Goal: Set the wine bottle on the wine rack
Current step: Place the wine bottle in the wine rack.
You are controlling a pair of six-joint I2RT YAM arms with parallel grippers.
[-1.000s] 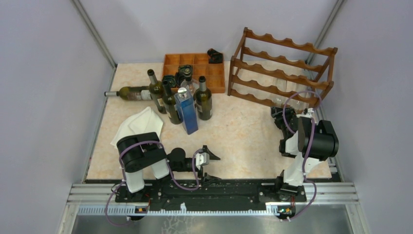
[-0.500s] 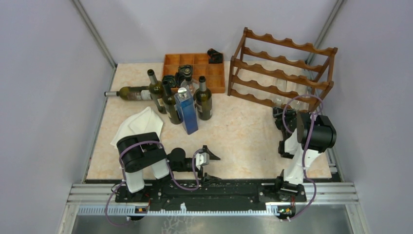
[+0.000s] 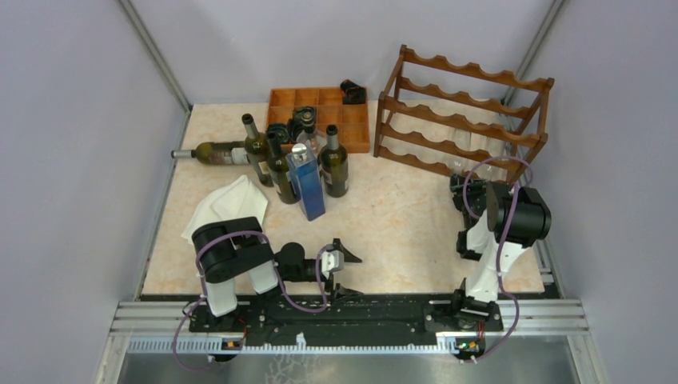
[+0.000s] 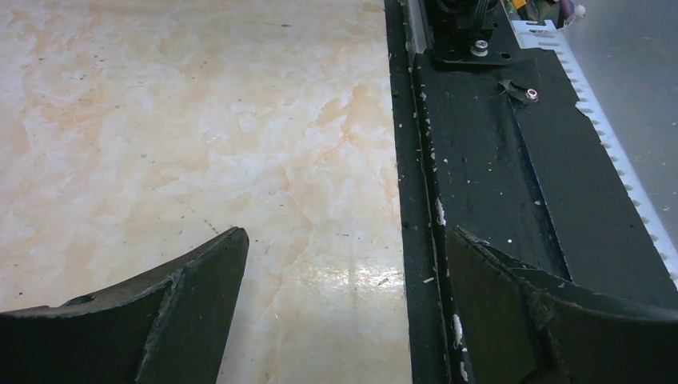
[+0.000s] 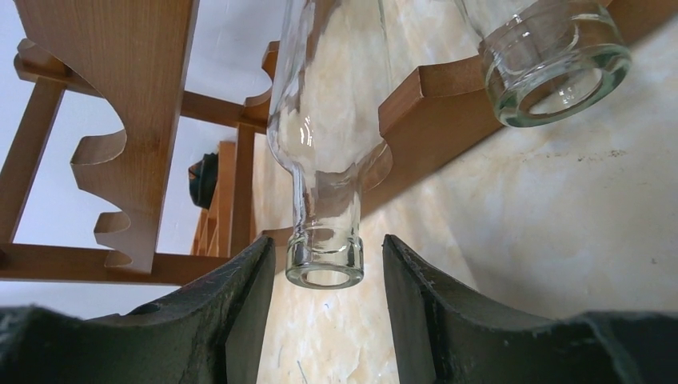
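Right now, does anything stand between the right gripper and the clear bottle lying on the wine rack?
Nothing visible does. The clear bottle has its neck between the right gripper fingers, with a narrow gap on each side. It lies across the wine rack rails; a second clear bottle lies beside it, clear of the gripper.

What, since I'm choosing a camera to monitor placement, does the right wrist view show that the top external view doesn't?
Only right wrist: the clear bottle's neck between the right end effector's fingers, gaps either side. Only top external: dark bottles, blue carton, left end effector. Both: the wine rack, orange tray.
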